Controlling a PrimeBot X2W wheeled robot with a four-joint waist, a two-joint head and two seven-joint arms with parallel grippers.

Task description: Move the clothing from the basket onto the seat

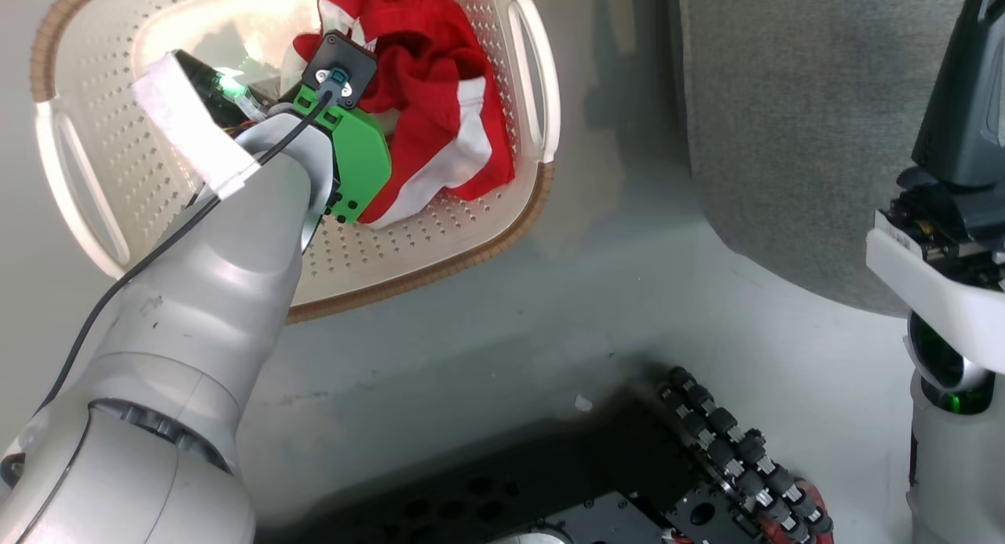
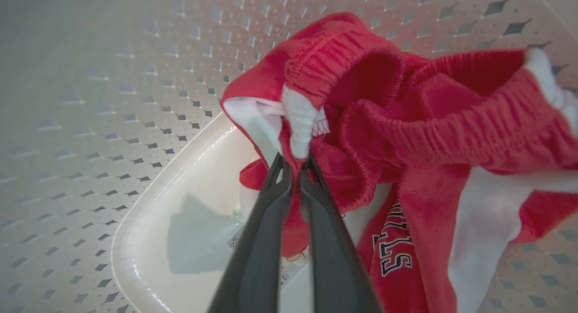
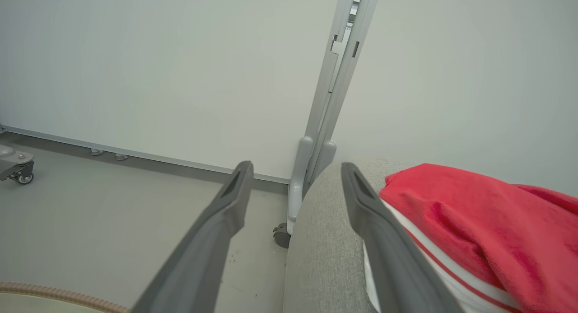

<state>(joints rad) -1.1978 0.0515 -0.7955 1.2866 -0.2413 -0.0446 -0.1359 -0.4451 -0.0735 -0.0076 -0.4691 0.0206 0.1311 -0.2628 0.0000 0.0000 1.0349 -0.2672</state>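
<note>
Down inside the basket, our left gripper pinches a white fold of the red garment — the cloth lies bunched toward the basket's right side. Our right gripper is spread and holds nothing, just beside the grey seat — a second red garment lies on that seat.
</note>
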